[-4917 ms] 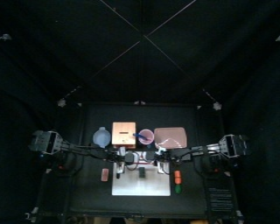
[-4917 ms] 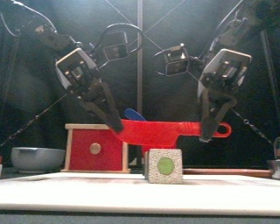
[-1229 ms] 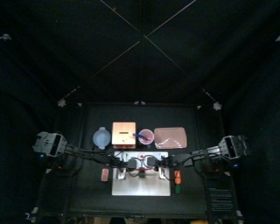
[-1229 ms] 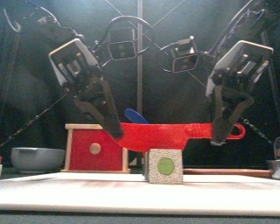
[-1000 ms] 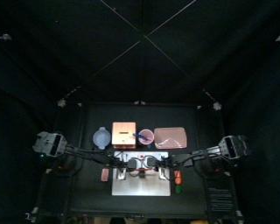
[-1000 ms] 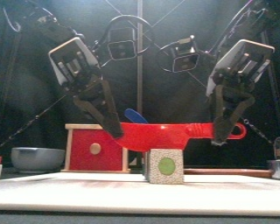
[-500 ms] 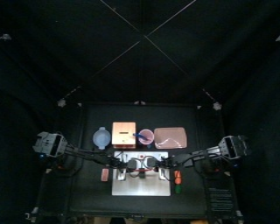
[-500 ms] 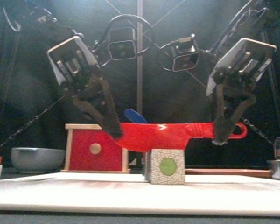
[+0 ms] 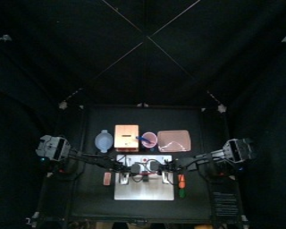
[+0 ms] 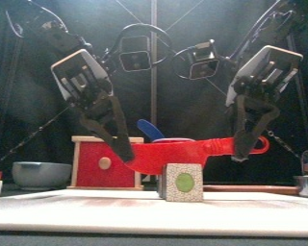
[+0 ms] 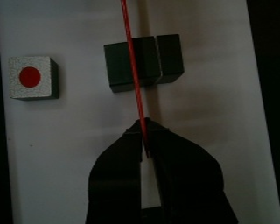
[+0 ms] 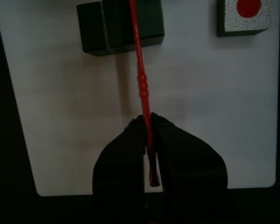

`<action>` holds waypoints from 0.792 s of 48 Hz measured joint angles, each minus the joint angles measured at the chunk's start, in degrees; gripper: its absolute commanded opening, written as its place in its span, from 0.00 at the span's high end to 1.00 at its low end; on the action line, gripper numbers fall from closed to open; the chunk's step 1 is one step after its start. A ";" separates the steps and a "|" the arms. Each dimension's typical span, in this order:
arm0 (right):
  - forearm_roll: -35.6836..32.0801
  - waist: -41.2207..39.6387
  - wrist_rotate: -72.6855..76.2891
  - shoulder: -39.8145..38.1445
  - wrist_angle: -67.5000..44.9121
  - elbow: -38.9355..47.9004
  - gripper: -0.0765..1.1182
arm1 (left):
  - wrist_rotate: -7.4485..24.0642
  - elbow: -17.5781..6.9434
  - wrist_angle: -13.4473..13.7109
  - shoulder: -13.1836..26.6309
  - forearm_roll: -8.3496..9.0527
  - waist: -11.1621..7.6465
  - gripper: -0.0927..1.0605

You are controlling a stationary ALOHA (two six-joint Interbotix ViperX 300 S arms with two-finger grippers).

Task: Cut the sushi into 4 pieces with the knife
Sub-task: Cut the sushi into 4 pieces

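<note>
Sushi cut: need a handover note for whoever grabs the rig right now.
Left gripper: shut on the blade end of the red knife. Right gripper: shut on its handle.
Knife sits across the top of the sushi roll on the white cutting board, blade end lower.
One red-dotted piece lies apart on the board; the rest shows two blocks together.
To do: press through, finish the cuts to four pieces.
</note>
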 measured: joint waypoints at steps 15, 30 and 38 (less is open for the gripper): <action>1.14 0.09 0.00 1.67 -1.85 0.53 0.81 | 0.00 0.00 -0.09 1.32 0.00 0.00 0.53; 2.02 0.09 0.00 5.54 -4.13 0.88 0.81 | 0.00 -0.09 -0.88 4.75 -0.09 0.00 0.53; 3.16 0.18 0.00 6.42 -4.75 1.32 0.81 | 0.00 -0.09 -1.41 5.71 -0.35 0.00 0.53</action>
